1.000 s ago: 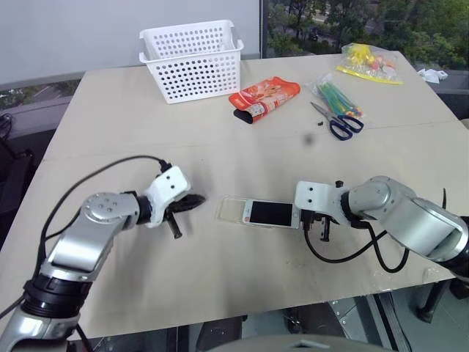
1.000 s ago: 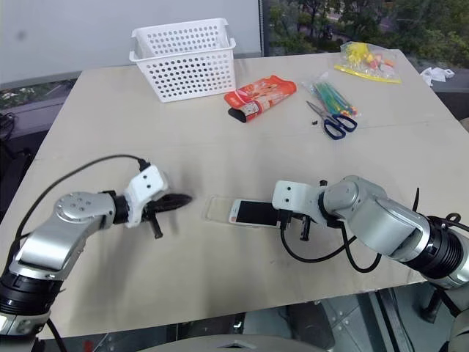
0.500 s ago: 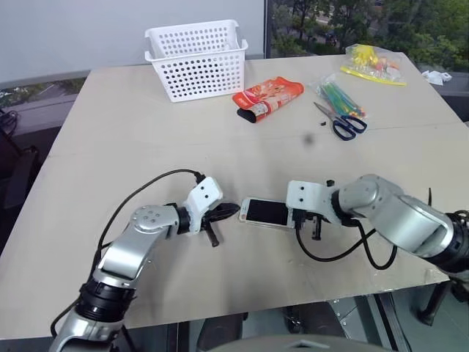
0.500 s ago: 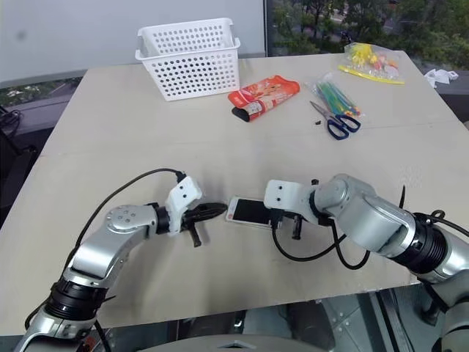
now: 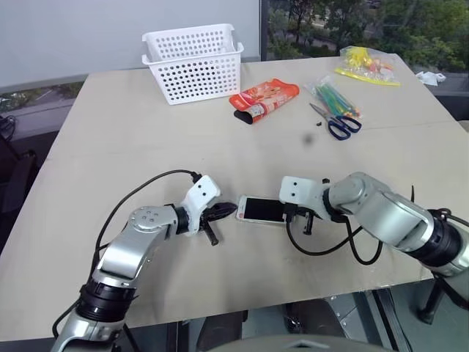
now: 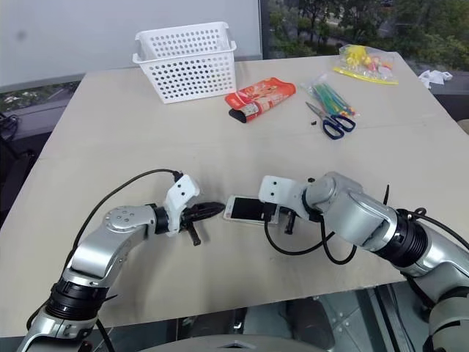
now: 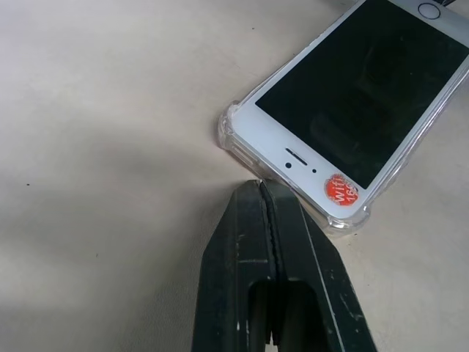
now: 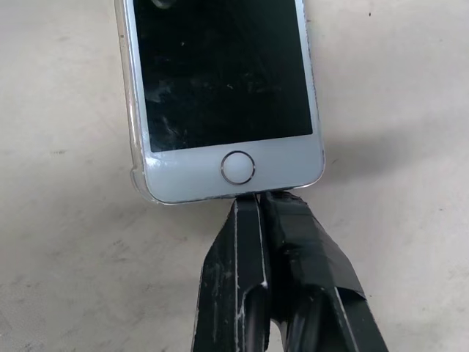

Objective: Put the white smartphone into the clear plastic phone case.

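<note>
The white phone point(image 5: 261, 210) lies flat on the worktop point(image 5: 146, 147), in the lower middle of the frame, between the two arms. A second ago the clear case point(image 7: 233, 133) stuck out well past the phone toward the left of the frame, and the left gripper point(image 5: 226, 210) was still well apart from it. Now that overhang is gone: in the left wrist view the clear rim wraps close around the phone's corner, so the phone seems to sit inside the case at this end.

The left arm has come across toward the middle. Its fingers point(image 7: 264, 242) are pressed together, holding nothing, and their tip is at the case's short end, touching it or just beside it. The right gripper point(image 5: 297, 213) has its fingers point(image 8: 264, 257) together too, empty, with the tip at the phone's other short end, by the round button.

I judge that the two closed tips squeeze phone and case toward each other, and that the sliding is nearly done. At the button end I can see the clear edge on one corner only, so I cannot tell if that end is fully seated. A small press there may still be needed.

The white basket point(image 5: 193, 62), the orange packet point(image 5: 264, 97) and the scissors point(image 5: 333, 123) in the upper part of the frame lie as before.
</note>
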You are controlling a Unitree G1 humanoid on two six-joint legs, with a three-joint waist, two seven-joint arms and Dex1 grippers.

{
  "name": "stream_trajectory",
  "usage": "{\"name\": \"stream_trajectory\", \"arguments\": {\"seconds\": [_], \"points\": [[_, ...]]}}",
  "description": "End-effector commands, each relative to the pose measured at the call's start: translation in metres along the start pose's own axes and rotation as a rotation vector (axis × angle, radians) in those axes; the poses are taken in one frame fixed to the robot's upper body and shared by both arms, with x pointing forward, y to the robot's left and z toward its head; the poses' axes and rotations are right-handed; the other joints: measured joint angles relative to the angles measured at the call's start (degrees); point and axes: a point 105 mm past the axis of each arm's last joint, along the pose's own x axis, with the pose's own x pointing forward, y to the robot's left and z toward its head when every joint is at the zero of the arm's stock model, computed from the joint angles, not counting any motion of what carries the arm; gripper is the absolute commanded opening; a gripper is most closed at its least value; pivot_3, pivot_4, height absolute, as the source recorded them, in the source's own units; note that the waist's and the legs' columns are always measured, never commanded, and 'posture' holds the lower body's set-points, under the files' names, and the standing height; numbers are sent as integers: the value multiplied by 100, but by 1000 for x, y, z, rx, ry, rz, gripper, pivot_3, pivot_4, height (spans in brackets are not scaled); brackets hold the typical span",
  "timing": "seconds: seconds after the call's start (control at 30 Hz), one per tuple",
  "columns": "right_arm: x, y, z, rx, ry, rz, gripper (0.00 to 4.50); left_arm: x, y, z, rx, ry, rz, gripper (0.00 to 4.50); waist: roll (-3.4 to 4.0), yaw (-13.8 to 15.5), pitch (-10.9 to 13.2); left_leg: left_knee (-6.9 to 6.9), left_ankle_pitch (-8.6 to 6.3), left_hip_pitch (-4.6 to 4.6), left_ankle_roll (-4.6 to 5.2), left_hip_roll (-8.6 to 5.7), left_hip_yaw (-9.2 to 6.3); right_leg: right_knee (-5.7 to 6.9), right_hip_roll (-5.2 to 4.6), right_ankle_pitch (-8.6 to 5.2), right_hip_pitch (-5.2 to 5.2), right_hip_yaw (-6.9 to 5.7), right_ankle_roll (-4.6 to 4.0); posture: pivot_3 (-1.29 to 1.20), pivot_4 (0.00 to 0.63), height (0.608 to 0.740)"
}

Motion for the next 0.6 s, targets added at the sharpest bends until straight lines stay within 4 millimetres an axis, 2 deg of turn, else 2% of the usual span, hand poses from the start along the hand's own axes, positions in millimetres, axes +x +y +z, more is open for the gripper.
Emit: {"name": "stream_trajectory", "arguments": {"seconds": [0.03,0.17,0.23,0.33,0.47,0.53,0.6], "points": [[-20,-1,6,6,-120,-5,42,-18,7,26,97,-54,-16,0,-1,1,1,-1,0,-6,0,0,0,-2,0,0,-3,0,0,0,150,740],[-34,-4,-6,63,-171,-20,42,-31,22,49,145,-88,10,0,-2,5,2,-1,0,-26,1,0,-4,-11,-1,0,-15,-6,0,0,150,740],[-40,-6,-11,81,-202,-33,42,-30,20,57,166,-100,-6,0,-2,2,2,-1,-1,-28,1,0,-2,-19,-1,1,-14,-5,1,0,150,740],[-47,-13,-11,108,-317,-93,42,-16,7,65,154,-154,-63,0,-3,4,2,-1,-1,-30,2,-1,3,-26,-2,1,-12,-1,2,0,150,740],[-42,-9,-4,120,-521,-113,42,4,-20,56,120,-161,-185,0,-6,-9,1,-1,-1,-31,2,2,7,-25,1,1,-13,3,2,0,150,740],[-37,3,2,161,-703,-74,42,14,-23,43,117,-115,-197,0,-7,-2,1,-3,-1,-29,2,4,5,-23,5,1,-13,0,2,0,150,740],[-30,7,1,272,-835,-75,42,22,-23,31,102,-79,-192,0,-7,-1,1,-5,-1,-25,2,7,7,-22,11,1,-9,-6,2,0,150,740]]}}
